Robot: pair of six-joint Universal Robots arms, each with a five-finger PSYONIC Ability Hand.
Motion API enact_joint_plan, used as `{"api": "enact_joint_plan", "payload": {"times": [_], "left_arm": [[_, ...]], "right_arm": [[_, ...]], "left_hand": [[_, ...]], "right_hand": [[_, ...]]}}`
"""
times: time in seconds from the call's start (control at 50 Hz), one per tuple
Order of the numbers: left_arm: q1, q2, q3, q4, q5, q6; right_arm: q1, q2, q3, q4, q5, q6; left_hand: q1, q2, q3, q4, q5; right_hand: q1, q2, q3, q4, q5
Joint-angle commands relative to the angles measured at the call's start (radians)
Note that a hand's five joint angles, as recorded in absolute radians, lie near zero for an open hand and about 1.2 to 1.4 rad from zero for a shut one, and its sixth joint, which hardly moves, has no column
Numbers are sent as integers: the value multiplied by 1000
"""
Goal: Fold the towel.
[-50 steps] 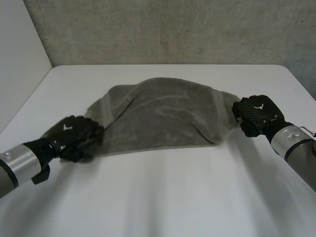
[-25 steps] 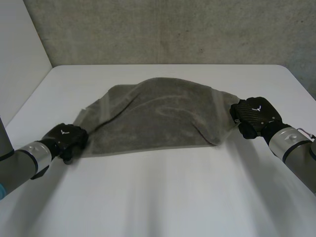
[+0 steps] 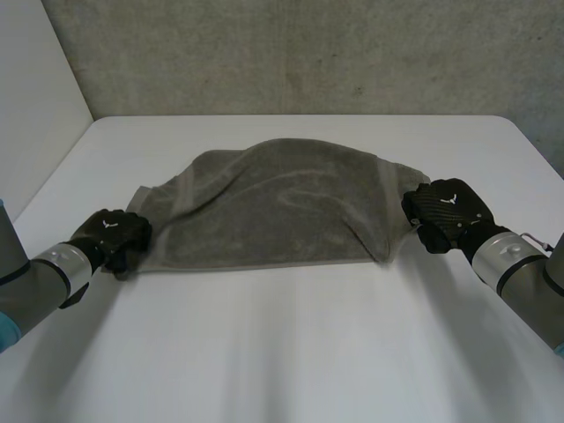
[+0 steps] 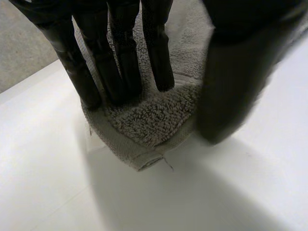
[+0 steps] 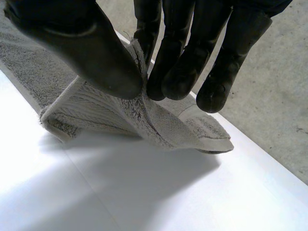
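The fingers (image 5: 179, 62) of the right hand (image 3: 445, 211) are closed against its thumb (image 5: 91, 55), pinching a raised ridge of the grey towel (image 5: 159, 122) between them. Below the fingertips the cloth drops away in doubled layers, and a hemmed corner lies flat on the white table (image 5: 144, 192) just beyond them. The fingers (image 4: 120, 62) of the left hand (image 3: 113, 233) are straight and close side by side, with their tips resting on the towel's other end, where a corner is rolled under itself on the table. Its thumb (image 4: 231, 82) stands apart from them with its tip at the cloth's edge, and I cannot tell whether it bears on the towel. Outward from both sets of fingers, the towel stretches across the table between the hands and humps up in the middle. Its near edge runs fairly straight from one hand to the other, and its far edge bulges away from the robot. The left arm (image 3: 40, 280) and the right arm (image 3: 520, 264) reach in from the near side, and a rough concrete wall (image 3: 291, 53) stands behind the table.
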Motion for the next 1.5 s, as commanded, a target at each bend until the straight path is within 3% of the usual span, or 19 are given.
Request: {"api": "enact_joint_plan", "payload": {"times": [0.02,0.36,1.34,1.4,1.5], "left_arm": [[-1,-17,18,-2,-19,-2],[-20,-33,28,0,-27,-5],[-23,-42,41,3,-48,-8],[-23,-42,44,2,-48,-8],[-24,-43,50,3,-48,-25]], "right_arm": [[6,0,0,2,0,0],[14,8,10,5,6,-88],[20,8,11,7,6,-86],[20,6,14,7,6,-86],[20,6,14,7,6,-85]], "left_hand": [[-9,-14,-19,-18,6],[-9,-14,-19,-18,6],[147,142,137,137,161],[197,191,187,187,211],[481,476,472,472,496]], "right_hand": [[71,92,62,62,60],[71,92,62,62,60],[71,92,62,62,60],[71,92,62,62,60],[71,92,62,62,60]]}}
